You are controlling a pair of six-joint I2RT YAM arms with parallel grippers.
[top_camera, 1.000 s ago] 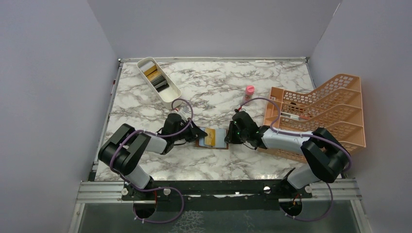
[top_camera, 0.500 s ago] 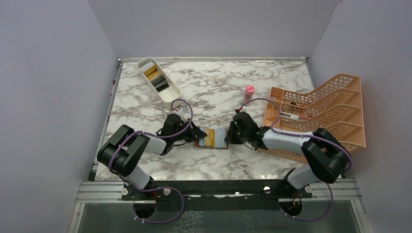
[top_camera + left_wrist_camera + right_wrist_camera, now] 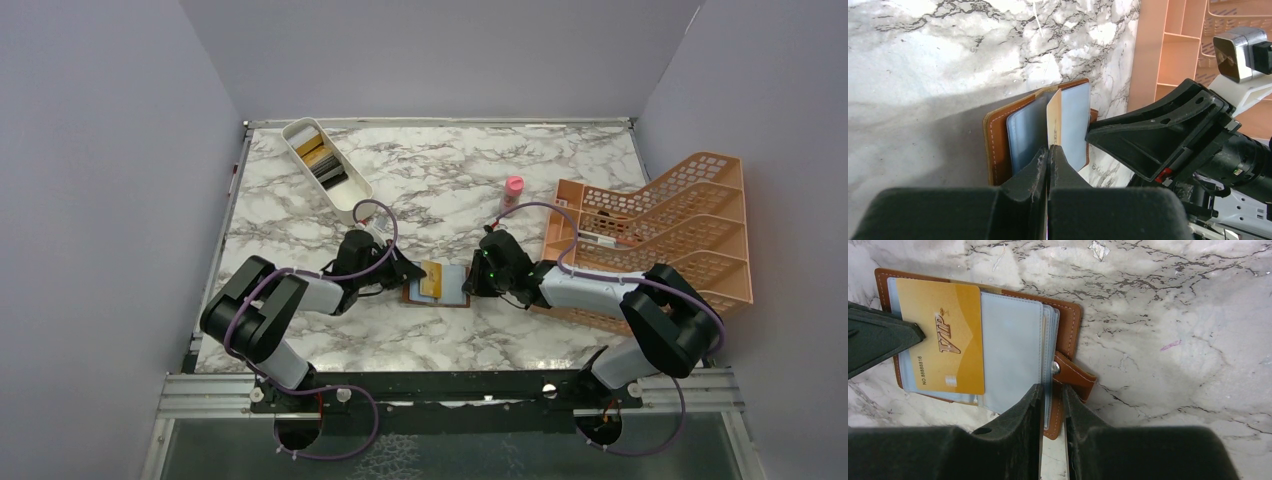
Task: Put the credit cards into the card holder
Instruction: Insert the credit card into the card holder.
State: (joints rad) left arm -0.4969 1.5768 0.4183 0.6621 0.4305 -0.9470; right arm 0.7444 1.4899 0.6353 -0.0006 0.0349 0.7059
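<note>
Item: yellow-gold VIP plastic card [image 3: 940,335], held clamped in left gripper [image 3: 1049,150]. It lay over the open brown leather card holder [image 3: 1068,335] on the marble table [image 3: 1173,315]. Right gripper [image 3: 1052,389] pinched its blue-grey sleeves [image 3: 1010,345]. Card scarcely shifted over the last second; insertion judged unfinished.

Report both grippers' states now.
Left gripper: closed on the gold card.
Right gripper: closed on the card holder, at its inner sleeves.

Gold card [image 3: 941,337] on open card holder [image 3: 1068,330] within right gripper [image 3: 1052,391]
</note>
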